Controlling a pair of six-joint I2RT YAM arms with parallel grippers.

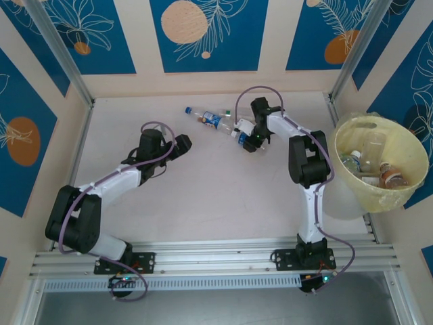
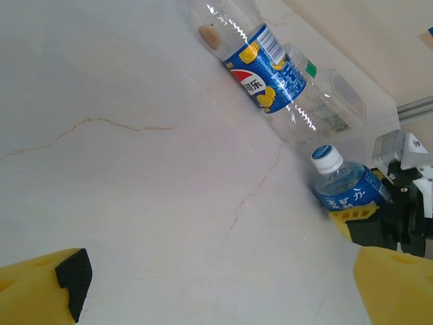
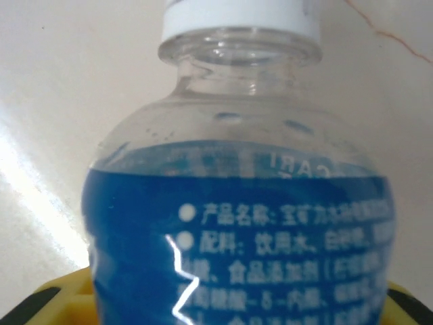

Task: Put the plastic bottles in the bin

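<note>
- Three bottles (image 1: 213, 122) at least lie bunched at far centre of the table (image 1: 203, 203). More bottles (image 1: 372, 154) sit in the bin (image 1: 406, 186) at the right edge, well apart from the bunch.
- Right gripper (image 1: 252, 141): clenched on the white-cap bottle (image 3: 237, 230), across the blue label just below the shoulder. The bottle lies on its side; I cannot tell whether it is off the table.
- Grip sits on the body, not the neck. Judged reason: the broad part gives the pads most hold. Thin plastic may dent under the squeeze.
- This bottle is the end of the bunch nearest the right arm and the bin, so a sensible one to take now. Its cap points toward the cola bottle (image 2: 264, 68), which is near it.
- Clear bottle (image 2: 331, 95) lies just behind the cola bottle; touching or not, cannot tell.
- Left gripper (image 2: 216, 291): released, jaws wide, nothing between its fingers (image 2: 40, 284). It hangs low over bare table on the near side of the bunch, facing it. Judged: standing by, out of the right arm's way.
- Step in hand: grasp made; lift and carry to the bin not yet done.
- Next move needs height to clear the rim. The bin is far wider than the bottle, so the drop needs little aim.
- Risk: the lift may nudge the cola bottle, which could roll.
</note>
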